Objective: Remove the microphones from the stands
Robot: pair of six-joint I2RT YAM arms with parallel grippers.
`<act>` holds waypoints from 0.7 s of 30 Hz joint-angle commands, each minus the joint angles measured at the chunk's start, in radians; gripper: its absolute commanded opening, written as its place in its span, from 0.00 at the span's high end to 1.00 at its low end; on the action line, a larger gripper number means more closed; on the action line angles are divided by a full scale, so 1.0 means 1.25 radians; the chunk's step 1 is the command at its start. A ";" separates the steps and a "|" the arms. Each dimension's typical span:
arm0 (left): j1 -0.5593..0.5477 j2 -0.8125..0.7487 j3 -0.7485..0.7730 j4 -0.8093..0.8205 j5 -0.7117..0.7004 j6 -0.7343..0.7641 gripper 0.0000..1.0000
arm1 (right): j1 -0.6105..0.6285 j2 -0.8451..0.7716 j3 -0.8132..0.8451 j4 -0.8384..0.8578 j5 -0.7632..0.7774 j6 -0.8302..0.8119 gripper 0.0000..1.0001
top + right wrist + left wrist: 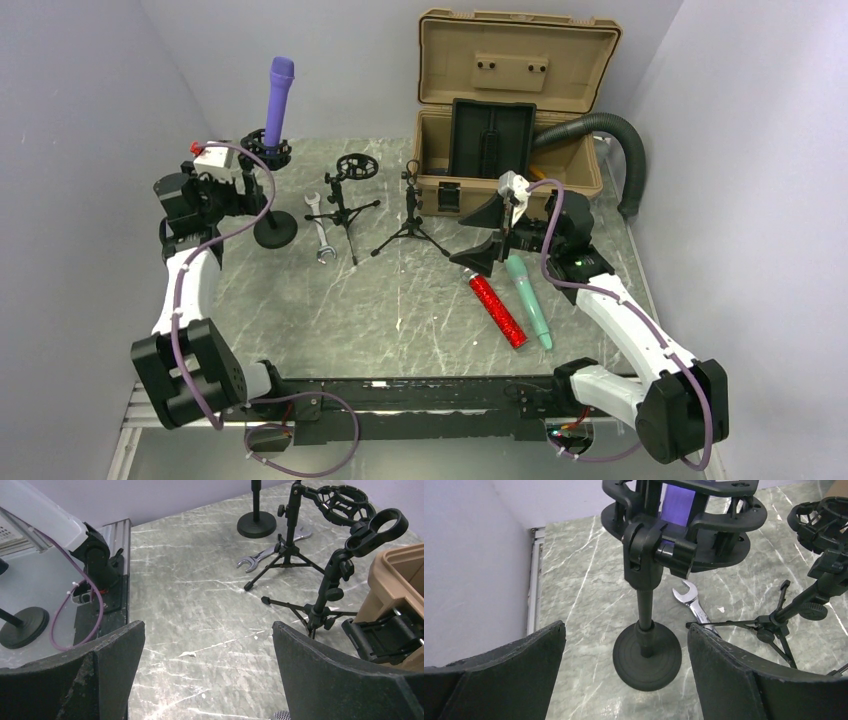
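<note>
Purple microphone (pixel 279 95), upright in the cradle atop the round-base stand (pixel 274 228) at back left, head free for lifting out. Left gripper (pixel 625 629) spread wide, framing the stand's pole, probably to brace it. Right gripper (pixel 207 627) spread wide too, empty, well apart.

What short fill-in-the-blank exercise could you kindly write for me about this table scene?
1. The microphone standing upright in the round-base stand is ____ in colour.
2. The tan case at the back has its lid ____.
3. The silver tool lying between the stands is a ____.
4. The red microphone and the teal microphone lie flat on the robot's ____ side.
Missing words: purple, open, wrench, right.
</note>
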 commanded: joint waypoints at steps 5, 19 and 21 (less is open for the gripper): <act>0.003 0.092 0.039 0.110 0.086 -0.001 0.15 | -0.005 -0.009 -0.008 0.043 -0.024 -0.023 0.00; 0.003 0.161 0.036 0.192 0.167 -0.017 0.35 | -0.003 0.010 -0.011 0.044 -0.024 -0.032 0.00; 0.003 0.165 0.032 0.206 0.173 -0.024 0.38 | -0.005 0.011 -0.012 0.046 -0.023 -0.033 0.00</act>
